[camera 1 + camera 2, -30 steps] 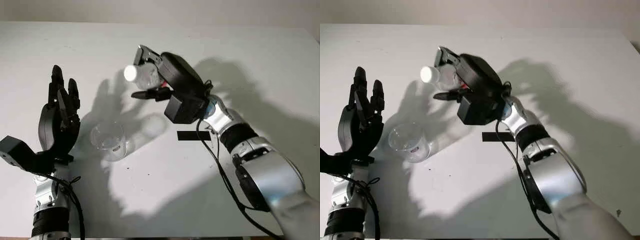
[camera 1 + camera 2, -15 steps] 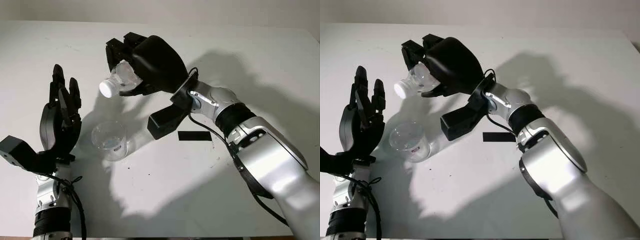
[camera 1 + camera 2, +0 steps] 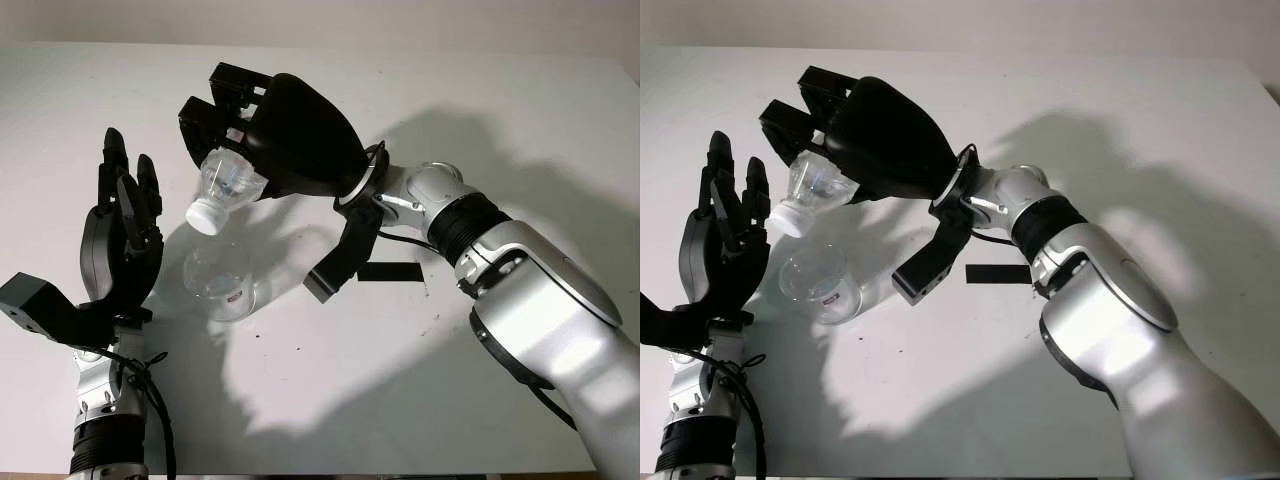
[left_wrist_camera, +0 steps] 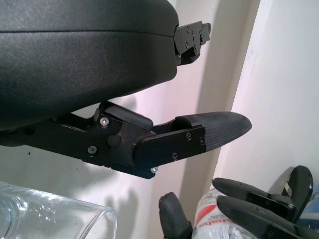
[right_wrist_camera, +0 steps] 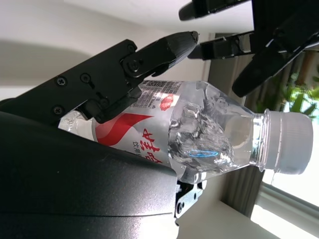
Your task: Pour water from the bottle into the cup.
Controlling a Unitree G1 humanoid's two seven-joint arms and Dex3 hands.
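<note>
My right hand (image 3: 235,135) is shut on a clear plastic bottle (image 3: 222,187) with a white cap and red label, held above the table. The bottle tilts neck-down, its capped mouth just above and left of the clear cup (image 3: 218,281). The cup stands upright on the white table (image 3: 330,380). In the right wrist view the bottle (image 5: 199,132) lies across my fingers (image 5: 124,62), cap on, water inside. My left hand (image 3: 122,225) is open, upright beside the cup on its left, not touching it. The cup's rim (image 4: 55,219) appears in the left wrist view.
A black strip of tape (image 3: 392,271) lies on the table right of the cup, under my right forearm (image 3: 440,205). The table's far edge runs along the top of the eye views.
My right hand has swung the bottle left and tipped it from roughly level to neck-down over the cup. The left hand and cup have stayed put.
</note>
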